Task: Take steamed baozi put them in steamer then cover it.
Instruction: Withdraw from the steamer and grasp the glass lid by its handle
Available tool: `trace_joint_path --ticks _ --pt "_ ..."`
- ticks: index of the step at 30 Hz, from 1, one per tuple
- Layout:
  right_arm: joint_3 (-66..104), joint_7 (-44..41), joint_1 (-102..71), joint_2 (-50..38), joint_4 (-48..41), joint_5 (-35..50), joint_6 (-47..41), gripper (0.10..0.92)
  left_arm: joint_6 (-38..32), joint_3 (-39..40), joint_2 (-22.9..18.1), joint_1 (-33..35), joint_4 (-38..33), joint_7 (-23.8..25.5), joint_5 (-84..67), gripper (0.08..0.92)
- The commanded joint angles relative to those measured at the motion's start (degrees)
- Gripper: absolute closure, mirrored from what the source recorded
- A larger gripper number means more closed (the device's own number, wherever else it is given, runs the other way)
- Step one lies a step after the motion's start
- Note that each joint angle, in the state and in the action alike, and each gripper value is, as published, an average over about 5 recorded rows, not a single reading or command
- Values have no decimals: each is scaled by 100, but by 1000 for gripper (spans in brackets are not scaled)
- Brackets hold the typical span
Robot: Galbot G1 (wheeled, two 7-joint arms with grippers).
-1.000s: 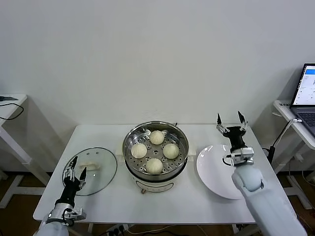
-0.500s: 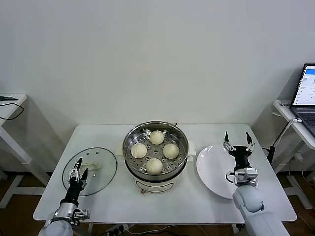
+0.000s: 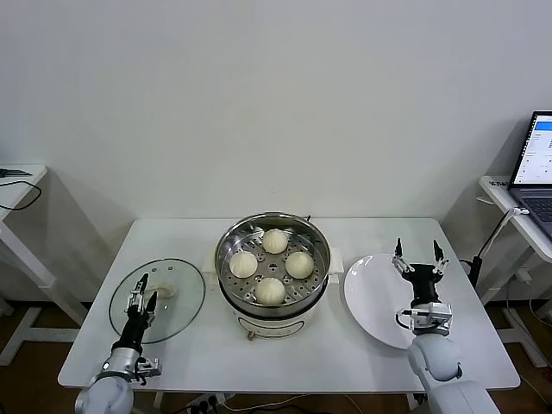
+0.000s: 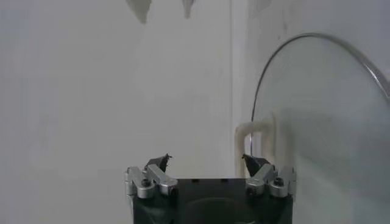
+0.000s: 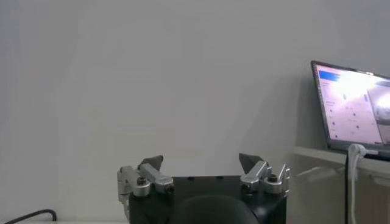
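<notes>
Head view: a white surface (image 3: 345,345) against a plain pale wall carries the steamer (image 3: 272,269) at its middle, a white plate (image 3: 371,297) to one side and the cover (image 3: 158,299) to the other. A laptop (image 3: 535,172) stands on a side desk at the right edge of the room, and another desk (image 3: 17,185) shows at the left edge.

Four baozi (image 3: 271,291) lie on the perforated tray inside the steamer, uncovered.

The cover lies flat on the surface, apart from the steamer. The left gripper (image 3: 141,295) points about level over the cover's near part, fingers apart, with the cover's white handle (image 3: 161,290) just beyond and to the right of the fingertips; they are clear of the glass.

The right gripper (image 3: 419,258) points about level over the far edge of the plate, fingers apart and holding nothing, well apart from the steamer.

Left wrist view: the left gripper's spread fingers (image 4: 157,162) show with the cover's handle (image 4: 256,139) just past one fingertip and the metal rim (image 4: 317,42) arcing beyond it, detail that the head view gives only in small.

Right wrist view: the right gripper's open fingers (image 5: 251,162) face the bare wall and the laptop (image 5: 353,109); none of the task's things appear there.
</notes>
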Motion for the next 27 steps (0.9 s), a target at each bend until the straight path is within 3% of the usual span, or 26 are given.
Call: trace_joint_path --ticks 1,21,27 --pt "54 -7 -80 64 -9 -49 21 203 -7 33 -38 -277 273 -44 34 177" --pt "56 -20 -94 145 -9 -165 38 203 47 144 -49 -734 800 -59 2 177" --pt "44 -13 -80 146 25 -173 37 203 87 165 -53 -775 930 12 11 286"
